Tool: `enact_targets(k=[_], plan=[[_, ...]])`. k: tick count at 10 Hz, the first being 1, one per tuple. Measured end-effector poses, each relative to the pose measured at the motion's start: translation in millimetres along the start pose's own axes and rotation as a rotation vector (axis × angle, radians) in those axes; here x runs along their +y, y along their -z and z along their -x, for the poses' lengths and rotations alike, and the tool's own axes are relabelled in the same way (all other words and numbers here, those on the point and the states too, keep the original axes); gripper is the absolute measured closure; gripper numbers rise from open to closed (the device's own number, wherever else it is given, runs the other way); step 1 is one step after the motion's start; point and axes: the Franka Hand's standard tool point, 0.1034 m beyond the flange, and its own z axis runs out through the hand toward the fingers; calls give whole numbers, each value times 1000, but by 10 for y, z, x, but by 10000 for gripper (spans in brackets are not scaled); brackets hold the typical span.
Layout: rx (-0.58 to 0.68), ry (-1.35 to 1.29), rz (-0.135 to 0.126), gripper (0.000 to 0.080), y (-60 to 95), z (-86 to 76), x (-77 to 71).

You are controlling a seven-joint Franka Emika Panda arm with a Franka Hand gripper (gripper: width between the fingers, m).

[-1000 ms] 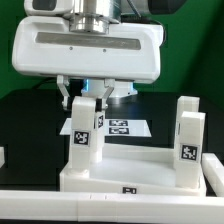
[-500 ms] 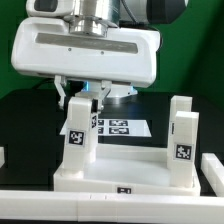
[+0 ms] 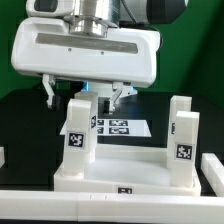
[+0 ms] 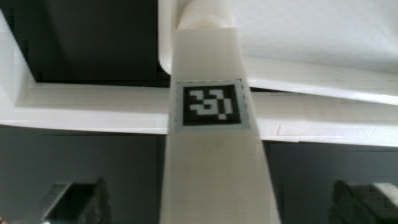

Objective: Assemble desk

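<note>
White gripper [image 3: 82, 97] fingers stand spread apart on either side of the near leg [image 3: 79, 130], touching nothing. That leg stands upright on the tabletop [image 3: 120, 172], towards the exterior view's left; two more legs stand towards its right. Three legs appear mounted; further legs presumably remain. Seating depth cannot be confirmed. The marker board [image 3: 125, 127] is partly hidden behind.

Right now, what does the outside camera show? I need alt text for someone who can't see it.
A robot gripper hangs open around the top of a white square leg standing upright on a white desk tabletop. Two more upright legs stand toward the exterior view's right, and a marker board lies on the black table behind them.
</note>
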Motion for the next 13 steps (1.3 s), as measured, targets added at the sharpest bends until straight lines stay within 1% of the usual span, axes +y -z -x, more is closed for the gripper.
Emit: enact_targets(k=[1, 2, 4, 5, 6, 7, 8, 9, 10, 11, 12, 13], plan=[[0, 0, 0, 159, 0, 0, 2], [-5, 0, 1, 159, 0, 4, 25], [-16, -9, 0, 151, 40, -6, 118], [-29, -15, -10, 151, 86, -27, 131], [-37, -20, -21, 151, 144, -82, 137], [-50, -28, -30, 151, 166, -117, 144], [-83, -33, -47, 151, 166, -115, 115], [-80, -32, -46, 151, 164, -121, 116], [-95, -33, -48, 151, 138, -90, 111], [-162, -41, -65, 151, 76, -10, 87], [-270, -33, -91, 151, 72, -12, 56], [-310, -22, -99, 151, 61, -48, 58]])
